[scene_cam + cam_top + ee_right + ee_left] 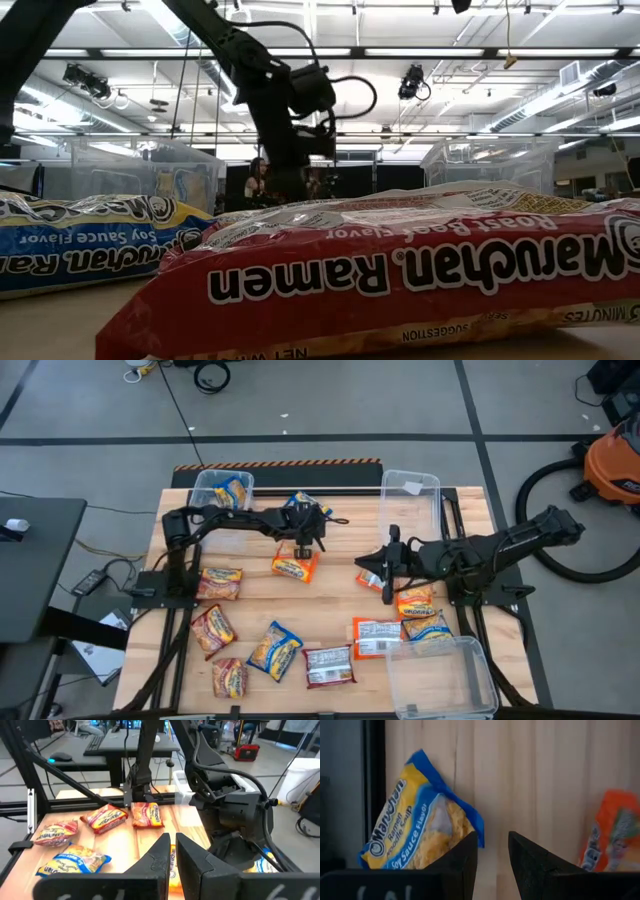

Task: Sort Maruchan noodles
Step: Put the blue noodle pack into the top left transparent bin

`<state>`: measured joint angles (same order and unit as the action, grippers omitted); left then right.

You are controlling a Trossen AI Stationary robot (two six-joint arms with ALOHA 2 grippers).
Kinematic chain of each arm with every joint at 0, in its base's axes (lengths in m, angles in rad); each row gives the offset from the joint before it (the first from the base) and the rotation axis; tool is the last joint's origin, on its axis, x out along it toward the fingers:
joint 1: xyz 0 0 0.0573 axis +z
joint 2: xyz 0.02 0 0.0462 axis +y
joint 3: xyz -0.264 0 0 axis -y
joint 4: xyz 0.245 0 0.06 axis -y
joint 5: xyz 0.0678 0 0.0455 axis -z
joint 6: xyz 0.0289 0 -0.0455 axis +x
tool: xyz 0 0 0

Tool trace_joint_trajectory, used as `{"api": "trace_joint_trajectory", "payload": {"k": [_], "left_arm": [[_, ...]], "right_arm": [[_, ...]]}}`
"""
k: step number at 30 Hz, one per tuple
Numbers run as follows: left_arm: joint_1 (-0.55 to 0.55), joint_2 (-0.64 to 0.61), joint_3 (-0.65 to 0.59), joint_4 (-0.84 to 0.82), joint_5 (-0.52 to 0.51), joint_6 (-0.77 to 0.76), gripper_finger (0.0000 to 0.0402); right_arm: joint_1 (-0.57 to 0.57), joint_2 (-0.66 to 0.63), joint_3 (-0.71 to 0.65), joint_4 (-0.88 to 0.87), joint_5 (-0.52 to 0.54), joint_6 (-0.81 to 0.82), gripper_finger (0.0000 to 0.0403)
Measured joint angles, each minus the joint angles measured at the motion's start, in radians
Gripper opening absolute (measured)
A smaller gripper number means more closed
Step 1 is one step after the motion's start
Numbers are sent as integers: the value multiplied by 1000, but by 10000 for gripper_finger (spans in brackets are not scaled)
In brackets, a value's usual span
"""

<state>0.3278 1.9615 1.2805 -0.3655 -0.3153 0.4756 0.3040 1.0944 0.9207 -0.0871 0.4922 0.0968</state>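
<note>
Near the top centre of the high view, the left end effector (pixel 303 532) hovers partly spread and empty by a blue-and-yellow packet (pixel 420 815), probably lining up a grasp, while the right end effector (pixel 388 560) waits centre-right, pressed nearly together.

Three clear plastic bins sit on the wooden table (pixel 340 585): one far left (pixel 205 488), one far right (pixel 410 490), one near right (pixel 440 678). An orange shop vacuum (pixel 612 465) stands on the floor beyond the table's right side.

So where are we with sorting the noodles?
Early. One blue-and-yellow packet lies in the far-left bin; the other bins look empty. The left gripper hangs empty over an orange packet. About a dozen packets remain loose on the table.
</note>
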Motion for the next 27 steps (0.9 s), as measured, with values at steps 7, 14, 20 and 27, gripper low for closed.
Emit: {"api": "trace_joint_trajectory", "payload": {"k": [7, 14, 20, 27], "left_arm": [[2, 31, 0, 73, -71, 46, 121], [5, 90, 0, 110, -132, 79, 157], [6, 101, 1, 131, -179, 107, 170], [10, 101, 0, 128, -185, 112, 118]], "right_arm": [[37, 0, 0, -23, 27, 39, 36], [64, 0, 0, -46, 39, 86, 36], [77, 0, 0, -46, 39, 87, 36], [78, 0, 0, -48, 39, 86, 36]]}}
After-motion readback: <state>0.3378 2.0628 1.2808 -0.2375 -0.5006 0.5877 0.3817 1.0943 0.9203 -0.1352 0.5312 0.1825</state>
